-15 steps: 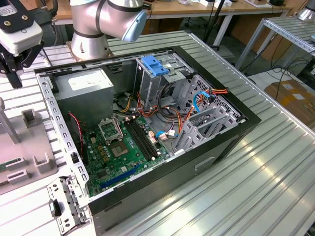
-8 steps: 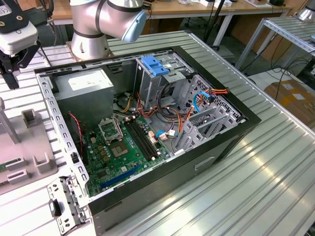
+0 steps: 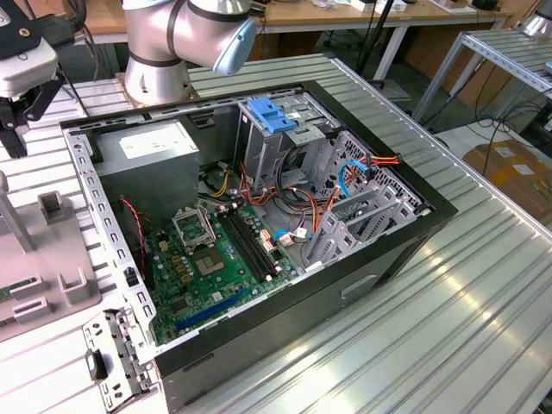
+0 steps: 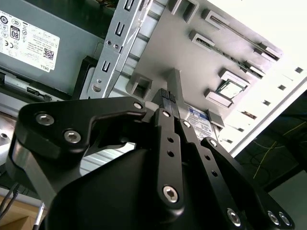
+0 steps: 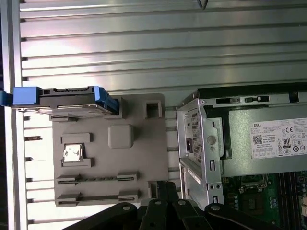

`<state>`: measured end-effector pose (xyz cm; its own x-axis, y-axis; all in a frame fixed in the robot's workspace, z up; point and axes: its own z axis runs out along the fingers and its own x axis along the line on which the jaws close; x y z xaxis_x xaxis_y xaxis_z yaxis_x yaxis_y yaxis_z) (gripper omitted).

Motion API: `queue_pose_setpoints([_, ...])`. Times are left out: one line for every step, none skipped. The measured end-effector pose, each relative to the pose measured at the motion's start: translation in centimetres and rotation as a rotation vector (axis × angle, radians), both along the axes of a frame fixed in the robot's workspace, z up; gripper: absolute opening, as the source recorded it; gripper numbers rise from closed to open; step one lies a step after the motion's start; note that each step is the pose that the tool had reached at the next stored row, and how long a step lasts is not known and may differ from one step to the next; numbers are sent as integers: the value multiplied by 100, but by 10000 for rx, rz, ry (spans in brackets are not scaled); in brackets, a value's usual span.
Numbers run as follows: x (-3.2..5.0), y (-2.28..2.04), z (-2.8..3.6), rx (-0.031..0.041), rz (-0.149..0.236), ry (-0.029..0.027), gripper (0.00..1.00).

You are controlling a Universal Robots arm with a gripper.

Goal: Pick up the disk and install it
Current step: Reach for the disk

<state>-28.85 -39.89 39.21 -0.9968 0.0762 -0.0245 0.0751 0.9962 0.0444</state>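
Over grey fixture plate (image 5: 139,153), hovering with gripper (image 5: 162,185) pinching shut, holding nothing, well apart from disk (image 5: 67,101) (plate's far edge).

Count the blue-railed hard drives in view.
1. The hard drive stands on edge at one end of the grey fixture plate beside the computer case; others could be hidden inside it.

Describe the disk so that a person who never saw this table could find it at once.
Find the open computer case on the slatted metal table; a flat grey tray lies right beside it. The disk sits on the tray's edge, at the corner far from the case. It alone has bright blue rails; everything else on the tray is grey, silver or green.
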Motion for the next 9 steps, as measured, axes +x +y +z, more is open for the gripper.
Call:
queue_pose_setpoints([-7,0,0,0,0,1,11])
queue_pose_setpoints([-17,0,-1,0,0,1,11])
queue_pose_setpoints([-23,0,-1,-1,0,0,11])
queue_pose_setpoints([-29,0,-2,0,0,0,11])
queue_pose_setpoints([-35,0,-2,0,0,1,11])
queue_pose_setpoints([-42,0,-2,-1,0,1,11])
queue_pose_setpoints([-47,0,-2,0,0,1,11])
queue_pose_setpoints([-54,0,-3,0,0,1,11])
queue_pose_setpoints([-60,0,-3,-1,0,1,11])
